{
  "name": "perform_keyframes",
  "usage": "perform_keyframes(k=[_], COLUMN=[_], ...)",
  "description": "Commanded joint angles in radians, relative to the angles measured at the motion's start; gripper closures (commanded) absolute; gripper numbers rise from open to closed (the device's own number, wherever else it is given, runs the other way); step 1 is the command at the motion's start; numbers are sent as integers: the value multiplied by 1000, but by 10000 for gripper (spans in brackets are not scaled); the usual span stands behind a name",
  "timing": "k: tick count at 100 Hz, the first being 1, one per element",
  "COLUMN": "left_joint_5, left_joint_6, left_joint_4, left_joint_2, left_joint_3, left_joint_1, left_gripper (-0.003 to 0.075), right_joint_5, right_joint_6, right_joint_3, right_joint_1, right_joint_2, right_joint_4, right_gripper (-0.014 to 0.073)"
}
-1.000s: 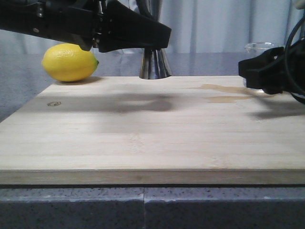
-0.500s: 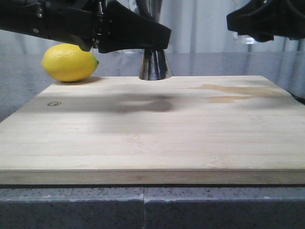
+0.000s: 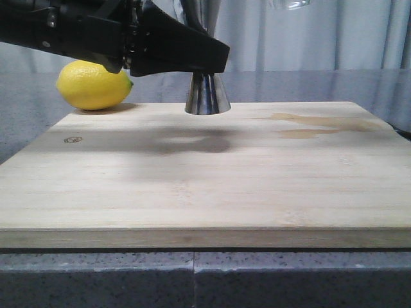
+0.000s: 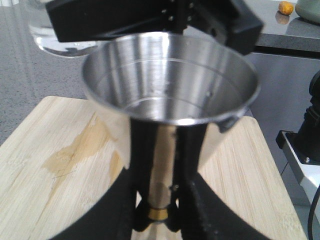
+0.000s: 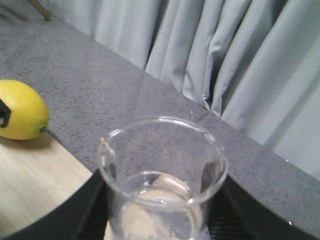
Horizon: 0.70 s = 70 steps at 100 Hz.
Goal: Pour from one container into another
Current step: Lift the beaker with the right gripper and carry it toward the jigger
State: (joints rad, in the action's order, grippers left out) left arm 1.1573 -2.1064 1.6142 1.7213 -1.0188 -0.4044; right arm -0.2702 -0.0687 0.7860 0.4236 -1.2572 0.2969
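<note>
**Beaker lifted high, jigger pinned for the pour**

Left claw (image 4: 159,220) clamped on the jigger (image 3: 207,90) at its narrow waist, gold band just visible between the fingers in the left wrist view — a low grip, probably chosen to leave the open mouth clear and the tall piece steady against a knock. Jigger held upright above the cutting board (image 3: 205,186), base near the far edge, at about 12 o'clock from board centre. Upper cup wide open and, as far as can be told, nearly dry inside.

Right claw (image 5: 155,220) closed around the glass beaker (image 5: 162,175), dark fingers hugging both sides of the wall. Beaker upright, rim level, a little clear liquid in the bottom. From the front, only its base (image 3: 289,4) visible at the very top of the frame, at about 1 o'clock from the jigger — raised well above it and off to the right, not yet over the mouth. Likely held high to clear the rim before tilting.

Lemon (image 3: 94,84) resting on the far-left corner of the board, at about 10 o'clock, well clear of the pour. Pale damp stain (image 3: 308,122) on the board at about 2 o'clock.
</note>
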Motion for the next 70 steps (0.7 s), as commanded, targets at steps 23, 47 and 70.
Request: perform_keyframes(k=[23, 47, 70], left_joint_5=[111, 111, 111], left_joint_6=[29, 31, 31], left_joint_4=[56, 45, 44], left_joint_2=[-51, -51, -51], left_joint_3=[-29, -29, -29], left_joint_1=[-8, -8, -8], left_gripper=[734, 734, 734], right_joint_5=[44, 137, 191], right_joint_6=[1, 1, 1], right_joint_3=[150, 207, 225], right_joint_1=[90, 153, 185], right_joint_2=[34, 34, 34], right_joint_4=[51, 124, 188], right_gripper=[429, 429, 429])
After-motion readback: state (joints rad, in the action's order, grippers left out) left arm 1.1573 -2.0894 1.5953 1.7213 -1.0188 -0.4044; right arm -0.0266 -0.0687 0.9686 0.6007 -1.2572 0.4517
